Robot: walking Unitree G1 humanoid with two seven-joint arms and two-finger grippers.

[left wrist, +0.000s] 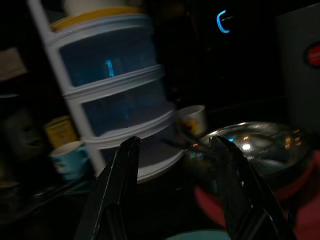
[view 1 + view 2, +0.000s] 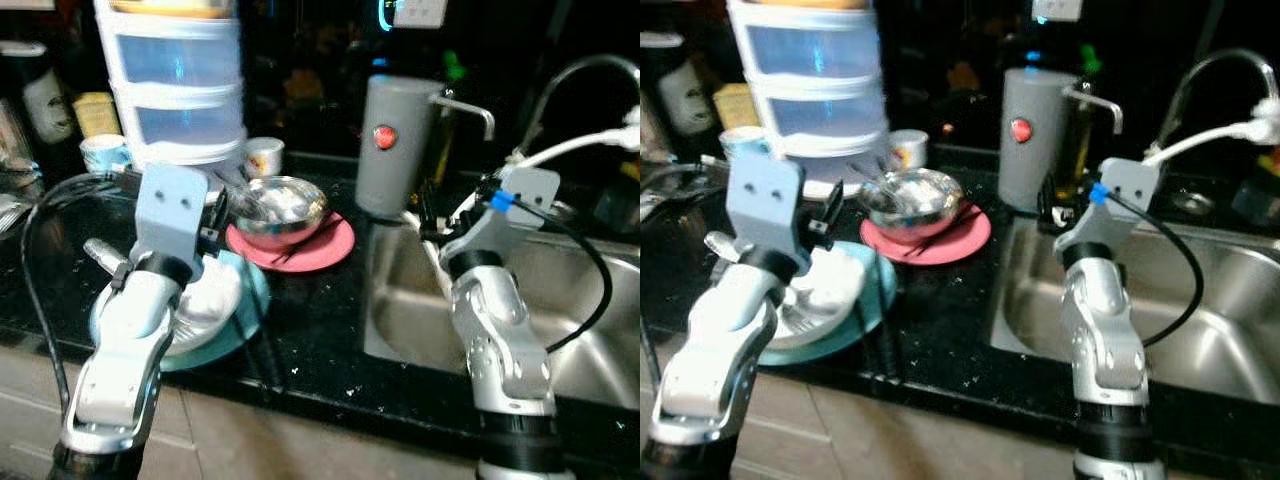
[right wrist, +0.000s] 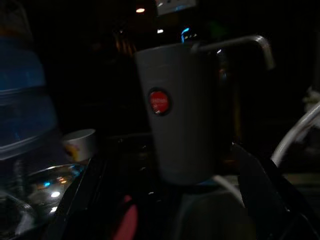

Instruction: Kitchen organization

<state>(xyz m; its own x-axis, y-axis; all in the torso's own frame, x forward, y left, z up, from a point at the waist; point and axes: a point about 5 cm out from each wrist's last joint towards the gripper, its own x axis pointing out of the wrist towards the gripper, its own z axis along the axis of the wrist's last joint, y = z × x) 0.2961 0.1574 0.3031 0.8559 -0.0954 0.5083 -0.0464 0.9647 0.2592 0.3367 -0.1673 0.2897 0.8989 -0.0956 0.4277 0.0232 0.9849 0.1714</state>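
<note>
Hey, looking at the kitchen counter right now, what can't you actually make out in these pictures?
- What lies in the steel bowl: blurred in the eye views, dark in the left wrist view.
- The white dish on the teal plate: partly hidden by the left arm.
- The sink basin: partly hidden by the right arm, cut off by the edge.
- The grey canister label: too small to read.

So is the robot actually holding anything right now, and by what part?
No, nothing is held. The left gripper is open, with the steel bowl ahead of it, and the right gripper is open before the grey canister.
</note>
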